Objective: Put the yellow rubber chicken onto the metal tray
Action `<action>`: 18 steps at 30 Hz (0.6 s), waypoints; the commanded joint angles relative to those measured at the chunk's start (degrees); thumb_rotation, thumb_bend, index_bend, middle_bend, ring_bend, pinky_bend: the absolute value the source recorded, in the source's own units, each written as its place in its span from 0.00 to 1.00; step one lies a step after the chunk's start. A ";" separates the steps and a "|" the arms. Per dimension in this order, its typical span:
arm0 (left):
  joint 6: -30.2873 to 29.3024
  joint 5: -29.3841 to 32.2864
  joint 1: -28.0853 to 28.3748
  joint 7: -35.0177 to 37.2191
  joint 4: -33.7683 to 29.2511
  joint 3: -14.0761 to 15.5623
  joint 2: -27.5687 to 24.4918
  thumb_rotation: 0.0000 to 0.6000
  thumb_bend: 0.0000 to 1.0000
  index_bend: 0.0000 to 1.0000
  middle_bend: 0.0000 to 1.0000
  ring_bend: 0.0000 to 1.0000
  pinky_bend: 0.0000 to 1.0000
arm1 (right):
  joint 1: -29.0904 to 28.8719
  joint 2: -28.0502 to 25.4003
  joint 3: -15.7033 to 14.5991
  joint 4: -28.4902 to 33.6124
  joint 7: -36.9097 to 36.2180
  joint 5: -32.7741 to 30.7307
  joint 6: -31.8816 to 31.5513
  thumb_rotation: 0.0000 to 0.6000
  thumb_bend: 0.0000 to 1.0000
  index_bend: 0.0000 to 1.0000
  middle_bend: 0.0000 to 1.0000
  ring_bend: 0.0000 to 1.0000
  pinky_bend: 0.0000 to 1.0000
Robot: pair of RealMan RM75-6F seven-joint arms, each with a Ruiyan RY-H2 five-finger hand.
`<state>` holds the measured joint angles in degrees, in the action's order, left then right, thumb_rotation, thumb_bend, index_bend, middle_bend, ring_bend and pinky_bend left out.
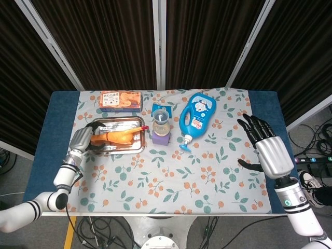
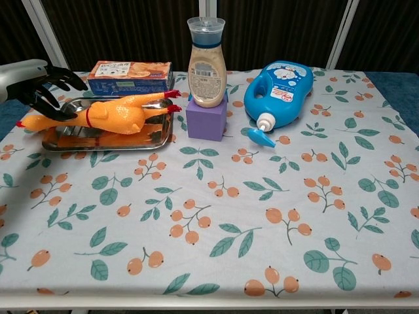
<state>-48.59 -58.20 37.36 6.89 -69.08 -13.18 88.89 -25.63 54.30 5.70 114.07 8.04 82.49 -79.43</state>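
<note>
The yellow rubber chicken [image 2: 105, 116] lies lengthwise along the metal tray [image 2: 160, 134], its head end at the left hand [image 2: 39, 85], whose spread fingers grip nothing; the right hand [image 1: 264, 148] hangs open, well apart.

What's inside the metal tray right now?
The yellow rubber chicken lies lengthwise in the metal tray, its feet reaching the right rim. The left hand is at its head end. The tray floor beneath it is covered.

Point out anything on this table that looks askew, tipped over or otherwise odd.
The blue detergent bottle lies on its side, nozzle toward the table's front, rather than standing. The lotion bottle is perched upright on a purple block. The rubber chicken lies in the metal tray, its ends overhanging the rim.
</note>
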 commanded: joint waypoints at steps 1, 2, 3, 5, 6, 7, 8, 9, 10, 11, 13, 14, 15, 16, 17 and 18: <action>-2.52 0.57 -1.08 -0.86 -2.38 -0.73 -0.82 1.00 0.19 0.24 0.20 0.14 0.28 | 0.41 -0.10 0.31 -0.35 -0.58 -0.13 0.05 1.00 0.00 0.00 0.01 0.01 0.11; -3.86 0.12 -1.78 -0.80 -3.60 -0.80 -1.53 1.00 0.19 0.24 0.20 0.14 0.28 | 0.68 -0.22 0.37 -0.60 -0.96 -0.24 0.14 1.00 0.00 0.00 0.01 0.01 0.11; -5.01 -0.26 -2.43 -0.69 -4.60 -0.86 -2.24 1.00 0.18 0.24 0.20 0.14 0.28 | 0.89 -0.34 0.38 -0.85 -1.29 -0.39 0.27 1.00 0.00 0.00 0.01 0.01 0.11; -7.20 -1.18 -4.19 -0.63 -7.52 -0.55 -4.80 1.00 0.18 0.24 0.20 0.14 0.28 | 1.37 -0.76 0.12 -1.85 -2.14 -0.76 1.02 1.00 0.00 0.00 0.01 0.01 0.11; -7.84 -1.52 -4.99 -0.80 -8.95 -0.24 -6.32 1.00 0.18 0.24 0.20 0.14 0.28 | 1.58 -1.04 -0.16 -2.44 -2.65 -0.87 1.59 1.00 0.00 0.00 0.02 0.01 0.11; -8.55 -1.76 -5.87 -1.06 -10.35 0.09 -7.98 1.00 0.18 0.24 0.20 0.14 0.28 | 1.83 -1.33 -0.46 -3.06 -3.33 -1.03 2.14 1.00 0.00 0.00 0.03 0.01 0.11; -9.53 -2.22 -7.01 -1.38 -12.23 0.58 -10.02 1.00 0.18 0.24 0.20 0.14 0.28 | 2.21 -1.61 -0.87 -4.04 -4.62 -0.99 2.74 1.00 0.01 0.00 0.06 0.01 0.11; -10.45 -2.66 -7.90 -1.72 -13.32 1.01 -11.43 1.00 0.19 0.24 0.20 0.14 0.28 | 2.52 -1.79 -1.27 -4.99 -5.87 -0.70 3.18 1.00 0.06 0.00 0.09 0.02 0.11; -11.73 -3.16 -8.95 -2.07 -14.24 1.49 -12.70 1.00 0.19 0.24 0.20 0.14 0.28 | 2.98 -1.83 -1.66 -6.05 -7.14 -0.42 3.34 1.00 0.14 0.00 0.12 0.03 0.11; -14.19 -4.07 -10.60 -2.48 -15.17 2.15 -14.00 1.00 0.19 0.24 0.20 0.14 0.28 | 3.74 -1.37 -2.14 -7.83 -8.71 0.35 2.90 1.00 0.25 0.01 0.14 0.03 0.11; -19.06 -6.13 -13.63 -3.47 -15.80 3.64 -15.33 1.00 0.19 0.24 0.20 0.14 0.27 | 5.26 0.31 -3.40 -11.98 -11.34 2.66 1.64 1.00 0.38 0.03 0.16 0.05 0.11; -20.63 -7.09 -14.61 -3.64 -15.86 4.21 -15.56 1.00 0.19 0.24 0.20 0.14 0.27 | 6.04 1.22 -3.92 -13.73 -12.28 3.35 0.93 1.00 0.38 0.04 0.16 0.05 0.11; -22.38 -8.03 -15.73 -3.91 -15.75 4.86 -15.77 1.00 0.19 0.24 0.20 0.14 0.26 | 6.83 2.22 -4.35 -15.47 -13.06 4.06 0.04 1.00 0.33 0.05 0.15 0.05 0.11; -24.22 -8.81 -16.96 -4.28 -15.58 5.54 -15.91 1.00 0.19 0.24 0.20 0.14 0.25 | 7.63 3.24 -4.75 -17.17 -13.77 4.74 -0.94 1.00 0.25 0.05 0.14 0.04 0.11; -26.51 -9.95 -18.44 -4.62 -15.50 6.35 -15.93 1.00 0.19 0.24 0.20 0.14 0.24 | 8.68 4.49 -5.28 -19.23 -14.65 5.48 -2.10 1.00 0.20 0.04 0.13 0.04 0.10; -28.08 -10.80 -19.52 -4.80 -15.44 6.98 -15.99 1.00 0.19 0.24 0.20 0.14 0.24 | 9.47 5.24 -5.69 -20.50 -15.19 5.81 -2.81 1.00 0.15 0.04 0.11 0.02 0.09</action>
<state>-71.63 -65.70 21.90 3.40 -83.81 -8.74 74.21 -18.86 56.69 1.74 97.75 -4.59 86.08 -79.68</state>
